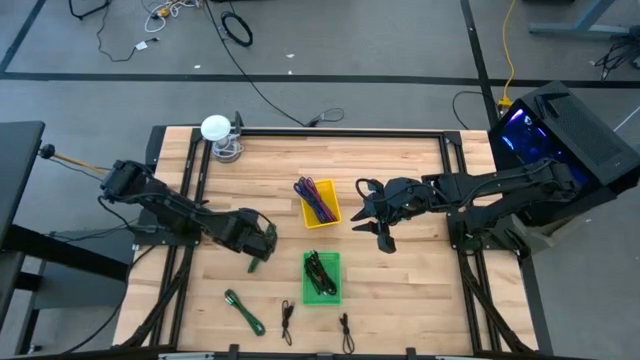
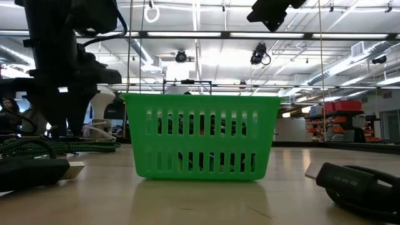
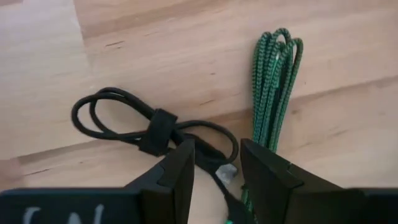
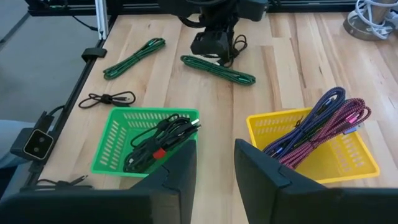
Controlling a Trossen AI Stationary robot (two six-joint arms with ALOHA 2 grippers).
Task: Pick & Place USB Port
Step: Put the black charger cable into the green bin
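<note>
My left gripper [image 1: 262,245] [image 3: 216,171] is low over the table and open. Its fingers stand on either side of the plug end [image 3: 227,172] of a black strapped cable [image 3: 155,127]. A green braided cable [image 3: 277,87] lies beside it. My right gripper [image 1: 378,222] [image 4: 214,168] hangs open above the table, to the right of the yellow basket [image 1: 320,203] of purple and pink cables and the green basket [image 1: 322,277] of black cables. The right wrist view shows the left gripper [image 4: 214,43] from the front, standing over the black cable's loops [image 4: 237,43]. My left gripper points down with its fingers astride the black cable's plug end [image 3: 227,172], which lies on the table. I cannot tell whether either finger [image 3: 180,171] touches the cable.
A second green cable [image 1: 243,310] and two small black cables [image 1: 287,320] [image 1: 346,330] lie near the table's near edge. A white lamp-like object [image 1: 218,130] stands at the far left corner. Bare wood lies between the baskets and the right edge.
</note>
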